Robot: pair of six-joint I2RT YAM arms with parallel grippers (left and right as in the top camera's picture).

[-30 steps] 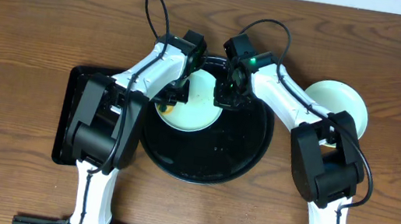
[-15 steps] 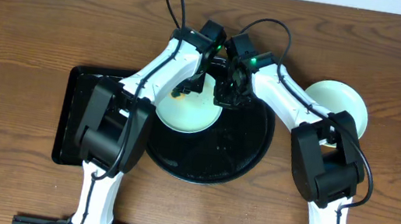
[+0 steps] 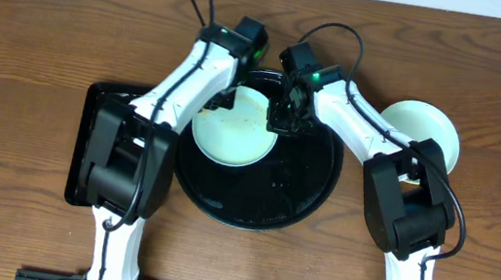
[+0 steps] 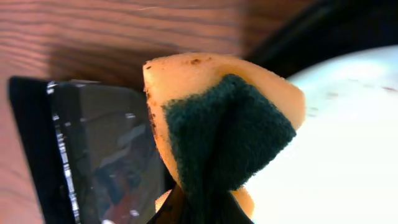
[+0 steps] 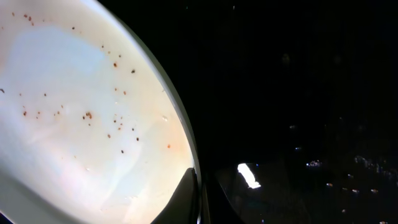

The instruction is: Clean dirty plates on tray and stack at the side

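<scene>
A pale plate [image 3: 235, 130] with brown specks lies on the far left part of the round black tray [image 3: 297, 191]. My left gripper [image 3: 220, 104] is shut on a yellow sponge [image 4: 224, 118] with a dark green pad, held at the plate's far left rim. In the left wrist view the plate [image 4: 348, 143] spreads out to the right of the sponge, and the left gripper [image 4: 205, 211] shows at the bottom edge. My right gripper [image 3: 283, 117] is shut on the plate's right rim. The right wrist view has the right gripper [image 5: 198, 199] pinching the speckled plate [image 5: 81, 124] at its edge, with the tray [image 5: 298, 93] beside it.
Another pale plate [image 3: 425, 133] sits on the wooden table to the right of the round tray, partly under my right arm. A rectangular black tray [image 3: 96, 109] lies to the left, under my left arm. The same rectangular tray [image 4: 93, 155] shows glossy beside the sponge.
My left gripper has carried the sponge from the plate's near left edge up over its far part and back to the far left rim. The right gripper has held still on the rim.
</scene>
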